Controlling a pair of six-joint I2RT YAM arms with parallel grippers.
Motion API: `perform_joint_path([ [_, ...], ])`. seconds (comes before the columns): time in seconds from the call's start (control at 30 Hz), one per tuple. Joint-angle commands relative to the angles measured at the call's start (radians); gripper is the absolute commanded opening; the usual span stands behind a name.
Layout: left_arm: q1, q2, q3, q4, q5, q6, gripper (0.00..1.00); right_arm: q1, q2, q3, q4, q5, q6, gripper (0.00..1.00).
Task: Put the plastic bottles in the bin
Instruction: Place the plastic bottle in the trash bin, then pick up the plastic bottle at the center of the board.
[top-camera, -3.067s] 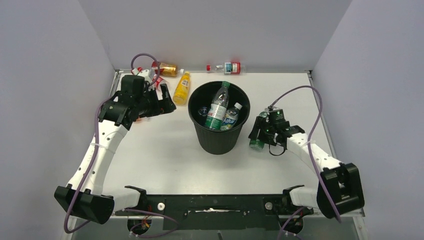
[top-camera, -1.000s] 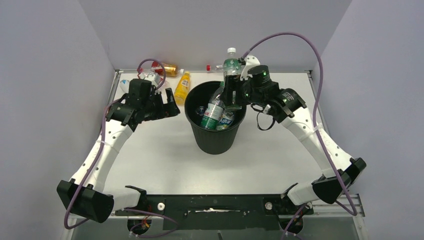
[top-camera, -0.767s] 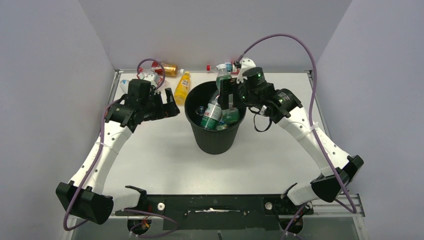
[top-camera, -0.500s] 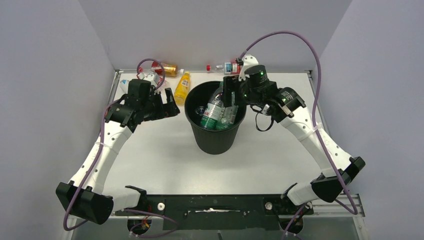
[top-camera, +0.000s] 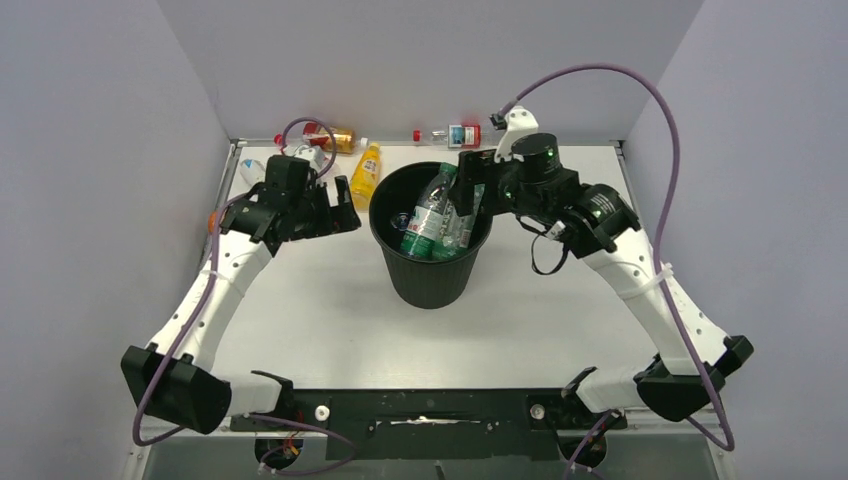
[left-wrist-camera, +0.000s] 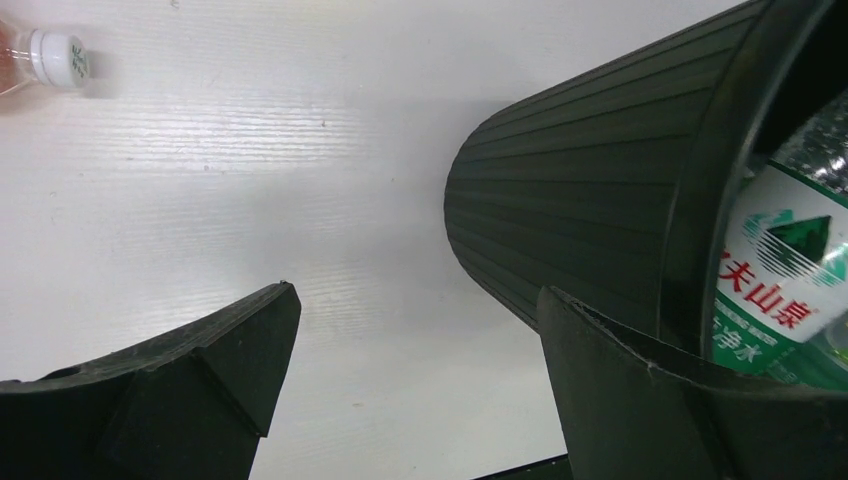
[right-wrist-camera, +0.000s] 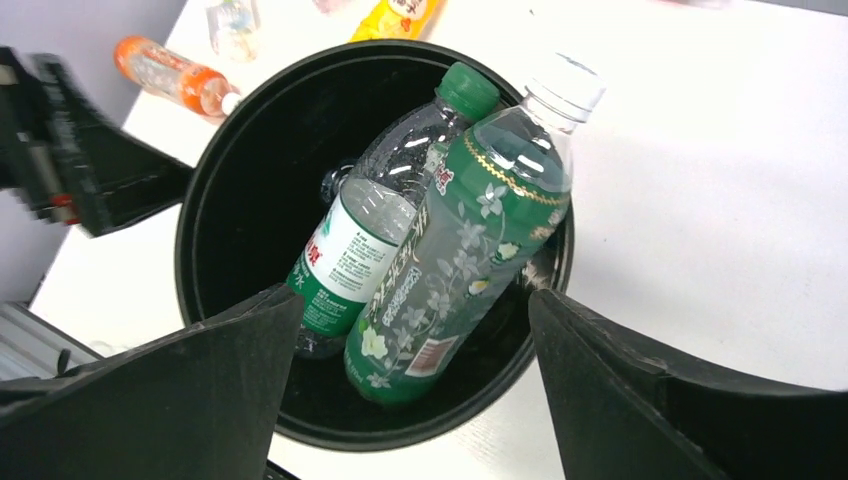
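While the right gripper (right-wrist-camera: 412, 300) hangs over the far right rim of the black bin (top-camera: 432, 280) with its jaws spread wide and nothing between them, the green floral bottle (right-wrist-camera: 455, 240) stands tilted inside the bin, its white cap leaning out past the rim, beside a clear bottle with a green label (right-wrist-camera: 350, 250); whatever lies beneath these two is too dark to make out. The left gripper (left-wrist-camera: 415, 298) sits just left of the bin, jaws also wide apart and empty. Judging from this, the job is partly done: at least five bottles lie on the table (top-camera: 330, 320), namely a yellow bottle (top-camera: 365, 175) and an amber bottle (top-camera: 337, 137) at the far left, a red-labelled clear bottle (top-camera: 455, 134) along the far edge, an orange bottle (right-wrist-camera: 172, 72) and a small clear bottle (top-camera: 252, 170) at the left.
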Motion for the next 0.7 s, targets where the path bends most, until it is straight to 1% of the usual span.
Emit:
perform_joint_path([
  [0.0,-0.001,0.071,0.064,0.088,-0.024,0.049,0.91,0.006,-0.096,-0.019,-0.004,0.042,0.014,0.90],
  [0.07,0.001,0.113,0.077,0.117,-0.031,0.060,0.91,0.004,-0.124,-0.035,-0.015,0.055,0.023,0.96],
  [0.13,0.004,0.161,0.090,0.149,-0.038,0.070,0.91,0.002,-0.148,-0.050,-0.027,0.073,0.033,0.99],
  [0.2,0.011,0.218,0.116,0.177,-0.052,0.084,0.91,0.000,-0.168,-0.068,-0.040,0.083,0.041,0.98],
  [0.47,0.038,0.451,0.239,0.267,-0.123,0.152,0.91,-0.011,-0.216,-0.135,-0.057,0.093,0.070,0.98],
  [0.67,0.062,0.628,0.330,0.324,-0.151,0.202,0.91,-0.018,-0.222,-0.133,-0.083,0.095,0.077,0.98],
])
